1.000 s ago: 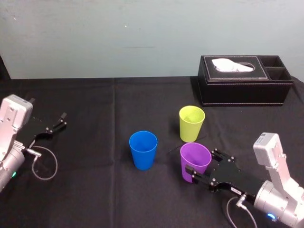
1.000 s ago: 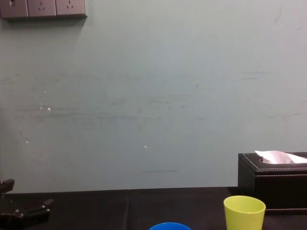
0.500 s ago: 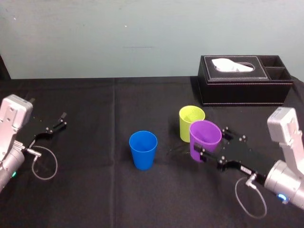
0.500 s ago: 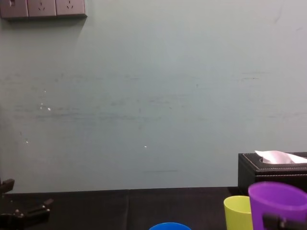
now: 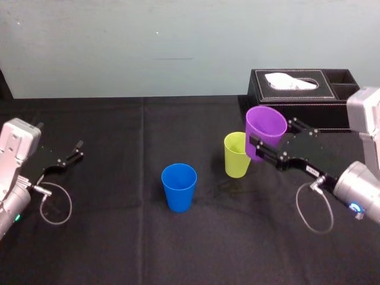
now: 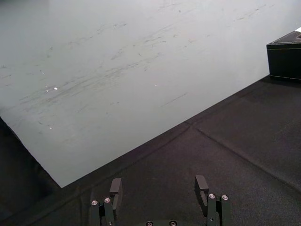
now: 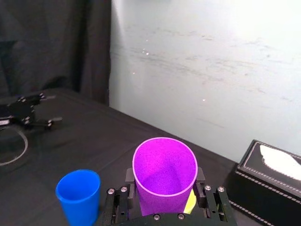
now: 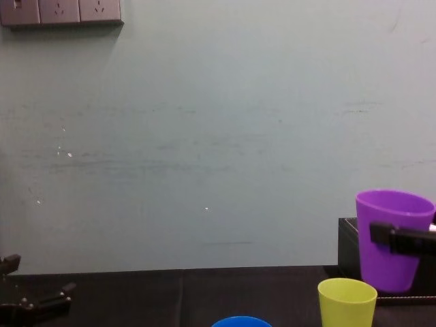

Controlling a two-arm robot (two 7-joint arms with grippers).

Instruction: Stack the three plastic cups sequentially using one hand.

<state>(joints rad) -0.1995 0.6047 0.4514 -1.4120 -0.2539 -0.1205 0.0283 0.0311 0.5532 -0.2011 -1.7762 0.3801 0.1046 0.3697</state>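
Purple cup (image 5: 262, 122) upright in the right hand (image 5: 271, 135), clenched on its sides, aloft just beside the yellow-green cup (image 5: 236, 157).

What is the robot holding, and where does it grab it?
The right gripper holds the purple cup by its sides, around the middle. The left gripper holds nothing.

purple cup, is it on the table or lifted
Lifted: the purple cup hangs, its base about level with the rim of the yellow-green cup, right gripper clamped on its sides.

Held in the right hand (image 5: 271, 134), the raised cup (image 5: 264, 124) hangs above-right of the middle cup (image 5: 236, 156), left cup (image 5: 179, 187) nearer.
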